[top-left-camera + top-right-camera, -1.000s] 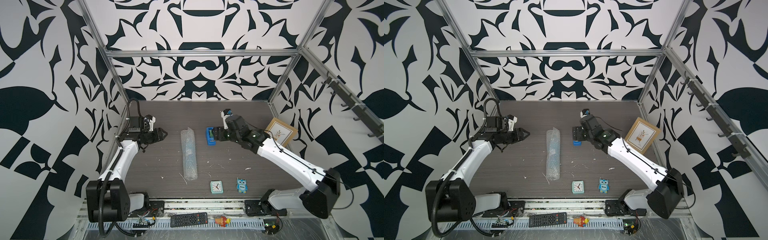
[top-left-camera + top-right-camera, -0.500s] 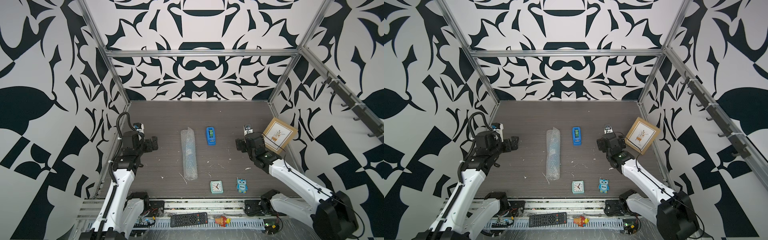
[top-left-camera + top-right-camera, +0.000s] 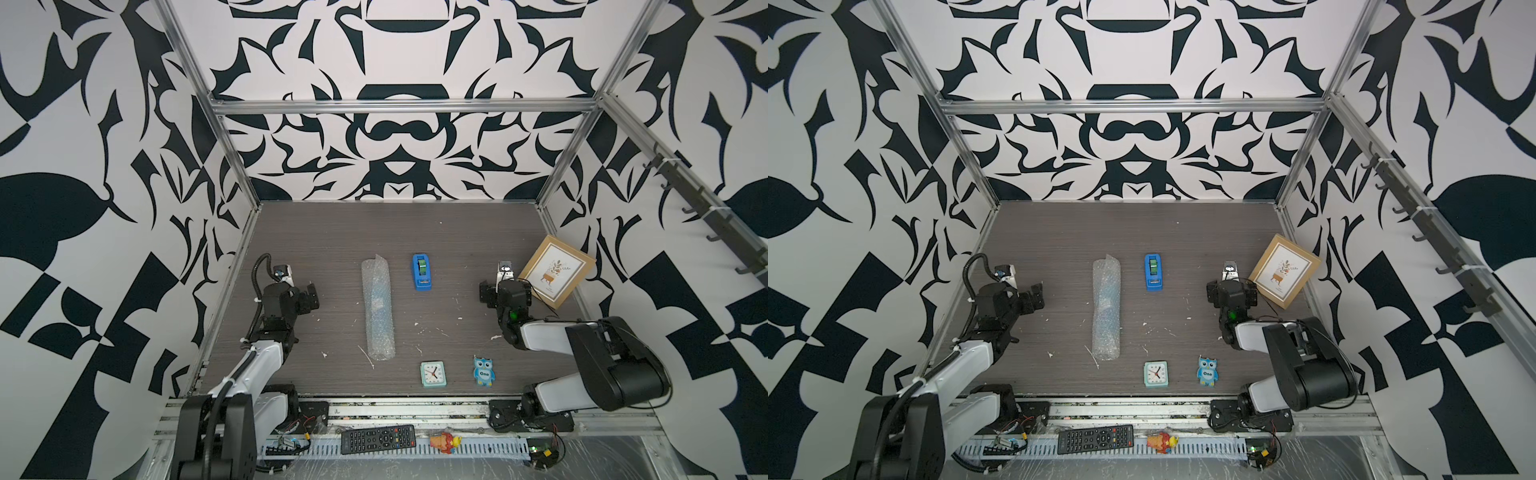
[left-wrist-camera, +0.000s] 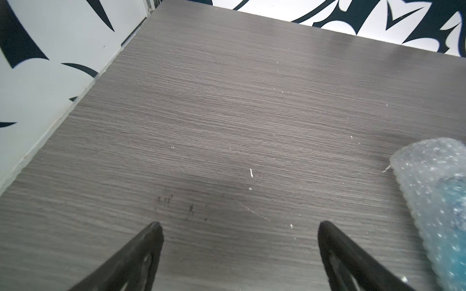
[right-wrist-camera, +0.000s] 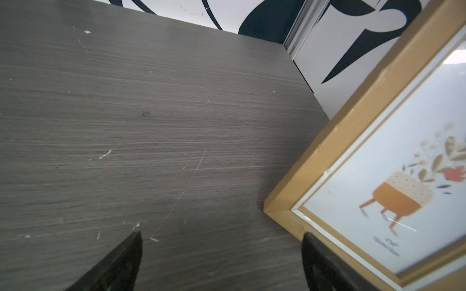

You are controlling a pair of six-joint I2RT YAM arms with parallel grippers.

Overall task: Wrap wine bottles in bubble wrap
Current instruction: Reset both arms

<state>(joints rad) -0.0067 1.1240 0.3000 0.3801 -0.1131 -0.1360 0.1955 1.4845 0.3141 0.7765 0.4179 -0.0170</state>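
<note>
The bubble wrap (image 3: pixel 377 309) lies rolled into a long tube in the middle of the table, running front to back, also visible in the other top view (image 3: pixel 1106 311). The wine bottle's blue shows faintly through the wrap (image 4: pixel 451 201); its cap and neck are hidden. My left gripper (image 3: pixel 293 293) hovers left of the roll, apart from it. Its jaws stand wide open over bare table (image 4: pixel 238 226). My right gripper (image 3: pixel 505 291) hangs at the right beside the picture frame, also open and empty (image 5: pixel 222 235).
A blue tape dispenser (image 3: pixel 422 272) sits right of the roll. A wooden picture frame (image 3: pixel 557 276) leans on the right wall, close to my right fingers (image 5: pixel 317 254). A small clock (image 3: pixel 433 373) and an owl figure (image 3: pixel 483 371) stand near the front edge. A remote (image 3: pixel 377 438) lies on the front rail.
Both arms have drawn back from the table's middle toward their own sides. The right gripper left the tape dispenser. Both jaws have opened wider.
</note>
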